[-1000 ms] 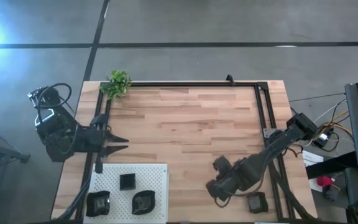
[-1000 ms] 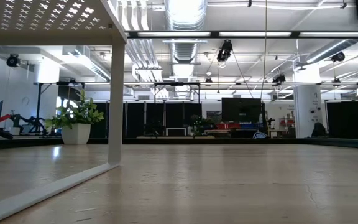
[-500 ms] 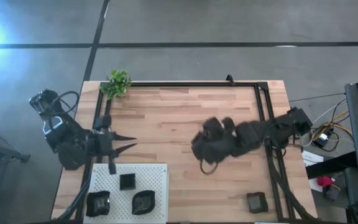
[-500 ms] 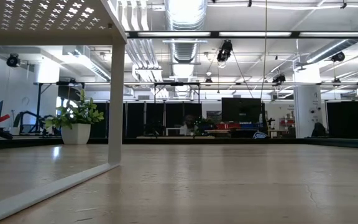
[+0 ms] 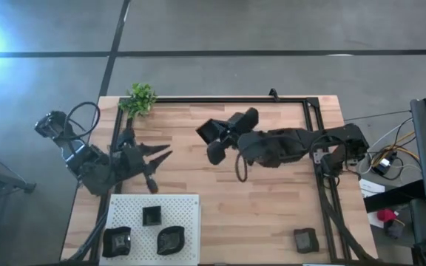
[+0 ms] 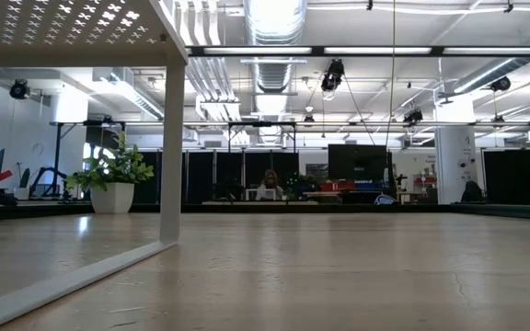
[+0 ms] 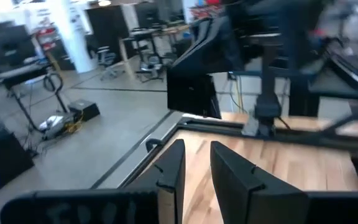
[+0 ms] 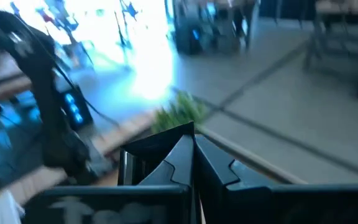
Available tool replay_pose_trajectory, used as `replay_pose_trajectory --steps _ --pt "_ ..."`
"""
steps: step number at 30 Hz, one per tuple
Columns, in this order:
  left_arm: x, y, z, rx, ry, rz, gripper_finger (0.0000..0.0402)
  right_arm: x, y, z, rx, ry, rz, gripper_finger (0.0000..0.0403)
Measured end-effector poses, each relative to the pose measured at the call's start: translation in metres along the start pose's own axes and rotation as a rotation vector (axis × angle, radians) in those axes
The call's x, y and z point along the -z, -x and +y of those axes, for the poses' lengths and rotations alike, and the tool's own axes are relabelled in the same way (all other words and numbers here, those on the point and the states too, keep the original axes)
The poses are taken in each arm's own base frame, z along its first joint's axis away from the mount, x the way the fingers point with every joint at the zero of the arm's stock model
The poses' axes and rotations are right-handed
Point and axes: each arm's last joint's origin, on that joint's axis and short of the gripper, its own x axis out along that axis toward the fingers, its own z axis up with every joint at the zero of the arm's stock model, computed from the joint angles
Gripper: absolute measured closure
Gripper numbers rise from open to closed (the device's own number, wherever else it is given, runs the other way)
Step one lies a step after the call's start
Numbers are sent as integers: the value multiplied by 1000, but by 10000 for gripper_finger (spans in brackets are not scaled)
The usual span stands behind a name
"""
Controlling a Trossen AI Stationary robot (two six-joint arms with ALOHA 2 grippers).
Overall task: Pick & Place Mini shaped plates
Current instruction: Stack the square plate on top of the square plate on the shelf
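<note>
Three mini shaped plates are set on the white perforated board (image 5: 187, 203) at the table's (image 5: 272, 214) near left corner: one (image 5: 151, 216) toward the board's middle, two (image 5: 117, 241) (image 5: 170, 240) nearer the front edge. A fourth plate (image 5: 305, 239) is placed alone on the bare wood near the front right corner, well apart from the board. The small plant (image 5: 140, 98) is found at the far left corner. The left gripper (image 5: 156, 161) is held just behind the board, and the right gripper (image 5: 214, 140) over the table's middle toward the far edge.
</note>
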Motion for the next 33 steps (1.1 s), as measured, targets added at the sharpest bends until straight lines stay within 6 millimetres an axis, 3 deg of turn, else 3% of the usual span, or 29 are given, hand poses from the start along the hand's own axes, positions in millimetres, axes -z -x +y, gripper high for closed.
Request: replay_pose_trajectory --steps 7,18,26,33 --pt "-12 -10 4 -59 120 -51 330 -11 -1 6 -41 92 -96 395" --pt "-26 -22 -1 -84 -51 -105 330 -2 -10 8 -85 150 -60 395" --pt "-20 -45 -10 -156 -118 -84 330 6 -20 19 -113 202 -84 395" --pt "-18 -48 -5 -171 -42 -74 330 4 -20 19 -120 224 -95 395"
